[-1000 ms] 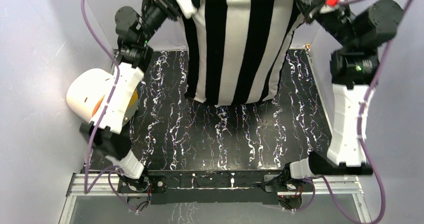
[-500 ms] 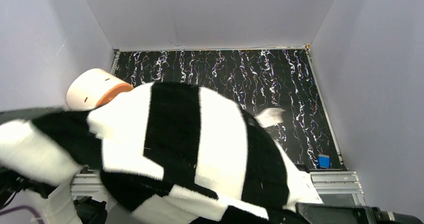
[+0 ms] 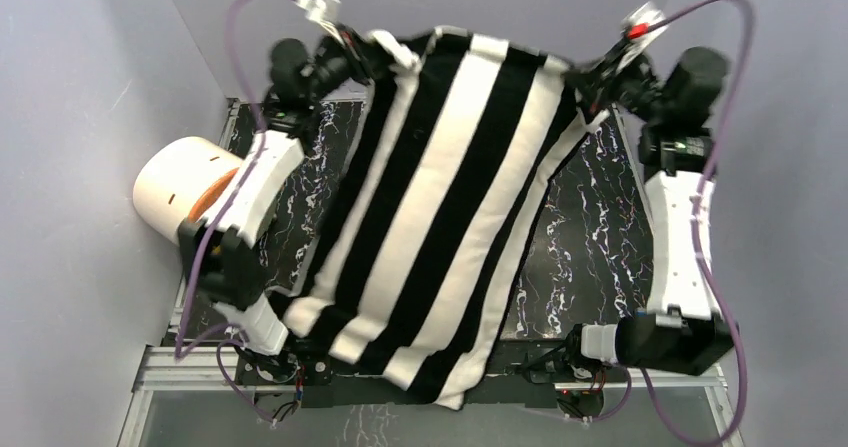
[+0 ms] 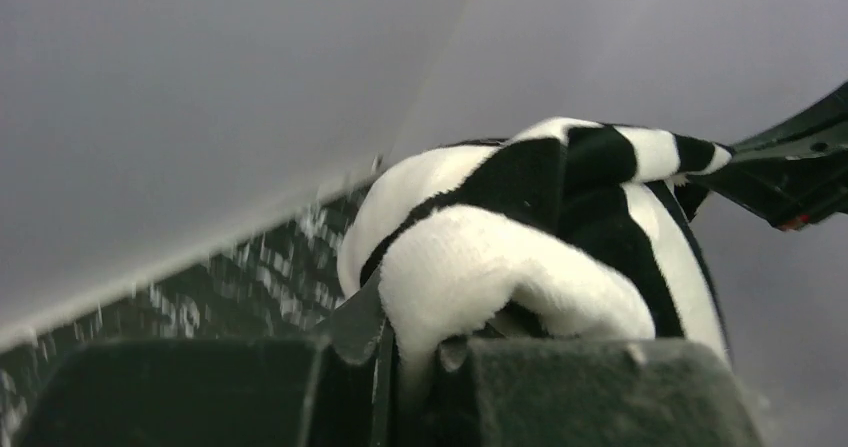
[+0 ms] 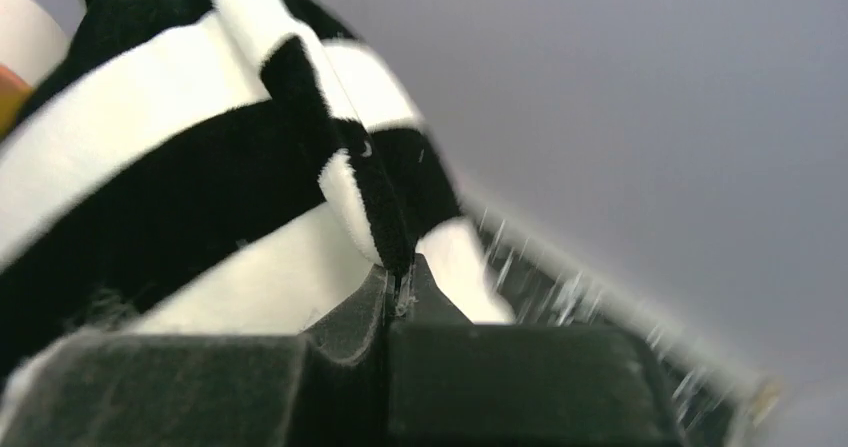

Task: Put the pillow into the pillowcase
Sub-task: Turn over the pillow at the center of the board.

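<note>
A cream cylinder (image 3: 180,182) is noted lying at the left of the worktop (image 3: 590,257). One far corner of the striped pillowcase (image 3: 440,217) is pinched by the left gripper (image 3: 380,55). The limp pillowcase is held raised, its lower end draped over the near edge. The other far corner is pinched by the right gripper (image 3: 590,70). The pillow is hidden.

The pillowcase (image 3: 440,207) is soft, fuzzy cloth with a plush, matt nap. The marbled tabletop (image 3: 590,257) looks smooth and faintly glossy. The cream cylinder (image 3: 175,182) has a smooth, matt skin. The rail (image 3: 690,380) at the near edge is bare metal.
</note>
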